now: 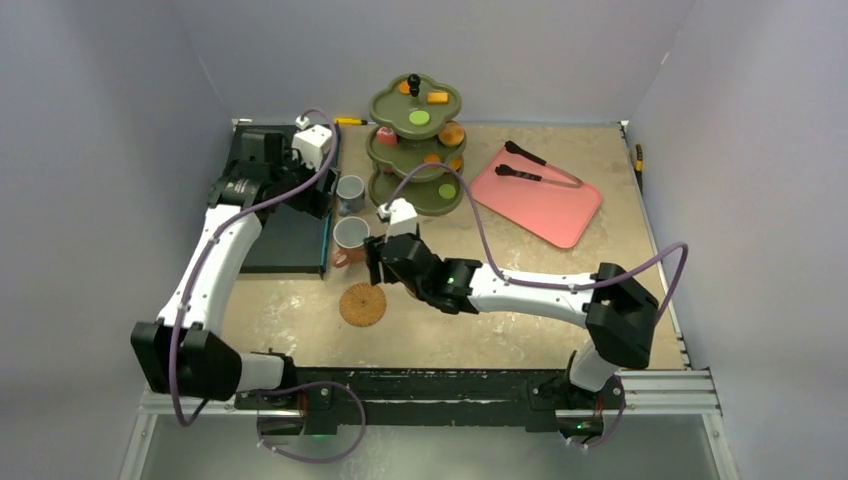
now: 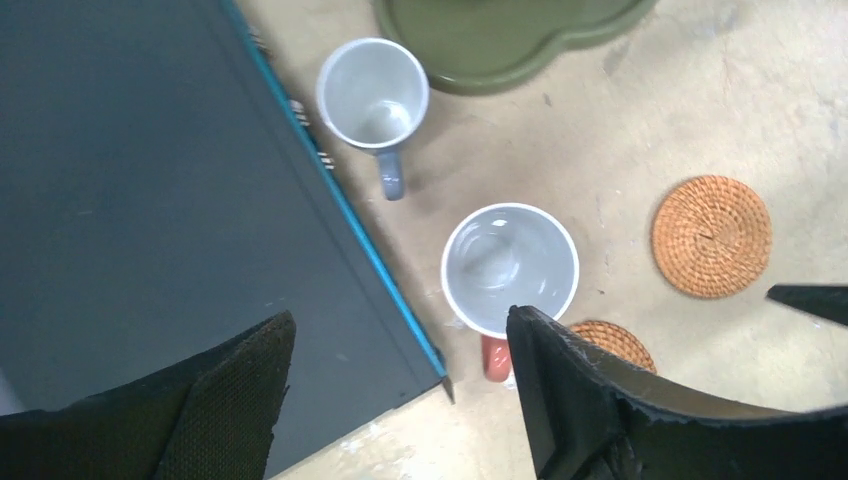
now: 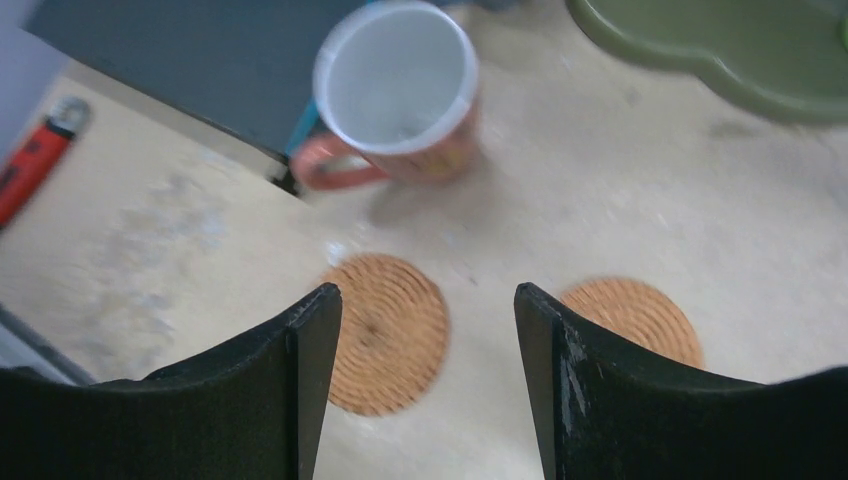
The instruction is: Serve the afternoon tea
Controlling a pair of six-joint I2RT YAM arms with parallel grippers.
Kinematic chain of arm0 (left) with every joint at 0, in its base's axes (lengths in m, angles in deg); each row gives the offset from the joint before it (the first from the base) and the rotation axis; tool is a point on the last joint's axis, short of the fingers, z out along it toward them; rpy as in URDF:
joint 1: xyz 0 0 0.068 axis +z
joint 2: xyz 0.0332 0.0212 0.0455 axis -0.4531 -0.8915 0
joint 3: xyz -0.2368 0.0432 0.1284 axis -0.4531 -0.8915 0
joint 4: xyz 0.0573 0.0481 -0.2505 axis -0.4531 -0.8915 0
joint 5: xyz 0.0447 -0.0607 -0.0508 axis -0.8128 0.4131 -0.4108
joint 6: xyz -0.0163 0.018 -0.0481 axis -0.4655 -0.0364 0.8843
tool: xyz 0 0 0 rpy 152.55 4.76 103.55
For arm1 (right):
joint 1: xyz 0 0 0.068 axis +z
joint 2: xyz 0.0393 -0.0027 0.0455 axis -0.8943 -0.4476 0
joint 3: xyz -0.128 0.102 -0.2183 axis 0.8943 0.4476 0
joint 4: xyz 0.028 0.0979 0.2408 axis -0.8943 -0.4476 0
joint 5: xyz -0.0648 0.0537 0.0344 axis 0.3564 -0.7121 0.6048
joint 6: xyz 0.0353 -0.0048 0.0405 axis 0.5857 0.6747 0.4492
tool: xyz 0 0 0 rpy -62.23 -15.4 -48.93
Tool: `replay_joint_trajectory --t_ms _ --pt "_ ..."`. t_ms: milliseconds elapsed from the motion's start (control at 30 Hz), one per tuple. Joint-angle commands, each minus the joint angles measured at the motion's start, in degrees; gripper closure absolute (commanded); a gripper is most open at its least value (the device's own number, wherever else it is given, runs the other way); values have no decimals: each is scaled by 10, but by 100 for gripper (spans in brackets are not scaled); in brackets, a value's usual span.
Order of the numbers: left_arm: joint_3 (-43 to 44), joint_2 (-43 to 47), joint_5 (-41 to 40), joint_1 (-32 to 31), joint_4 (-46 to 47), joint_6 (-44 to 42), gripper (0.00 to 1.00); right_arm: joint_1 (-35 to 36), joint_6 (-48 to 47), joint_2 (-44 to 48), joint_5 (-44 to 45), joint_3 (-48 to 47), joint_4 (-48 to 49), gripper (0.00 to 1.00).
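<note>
the sweets (image 1: 418,118) already sit on the green tiered stand (image 1: 392,110), upper centre. the grey mug (image 1: 350,188) and orange mug (image 1: 351,235), left of centre, stand off the woven coaster (image 1: 362,304); that looks like the step left. left gripper (image 2: 400,330) and right gripper (image 3: 428,300) gape wide, empty.

The left arm (image 1: 215,270) stretches forward along the left side and bends inward at the top, its wrist pointing down. The left gripper (image 2: 400,318) has its jaws spread wide. The right arm (image 1: 530,290) reaches low across toward the middle, forearm nearly level. The right gripper (image 3: 425,290) faces left and slightly down with jaws parted, clasping nothing.
</note>
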State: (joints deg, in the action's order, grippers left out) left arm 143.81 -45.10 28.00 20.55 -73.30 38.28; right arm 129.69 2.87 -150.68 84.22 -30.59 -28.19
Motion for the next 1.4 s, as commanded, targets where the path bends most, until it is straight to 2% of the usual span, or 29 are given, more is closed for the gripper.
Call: replay_joint_trajectory --t_ms 0,133,333,567,600,733,800,867,933,1233,1367 --pt "-14 -54 89 3 50 -20 28 -11 47 89 53 80 -15 34" --pt "-3 -115 146 2 38 -49 42 -11 79 158 69 155 -26 36" --pt "4 -181 158 -3 17 -106 50 -11 114 221 77 207 -53 36" --pt "6 -209 116 -26 8 -176 55 -11 113 225 81 203 -64 37" --pt "5 -212 112 -30 9 -179 58 -11 113 225 82 202 -63 38" --pt "0 -226 100 -37 16 -177 79 -11 113 223 85 201 -58 39" --pt "-9 -228 96 -38 24 -167 85 -11 112 222 87 200 -59 39" --pt "-22 -221 82 -38 46 -144 95 -11 110 221 89 201 -60 39" --pt "-37 -207 71 -38 64 -109 100 -11 104 218 94 199 -58 39" --pt "-151 -118 6 -42 163 152 100 -3 94 164 98 184 -35 32" --pt "-190 -87 -19 -53 210 228 100 16 65 131 96 164 -1 28"
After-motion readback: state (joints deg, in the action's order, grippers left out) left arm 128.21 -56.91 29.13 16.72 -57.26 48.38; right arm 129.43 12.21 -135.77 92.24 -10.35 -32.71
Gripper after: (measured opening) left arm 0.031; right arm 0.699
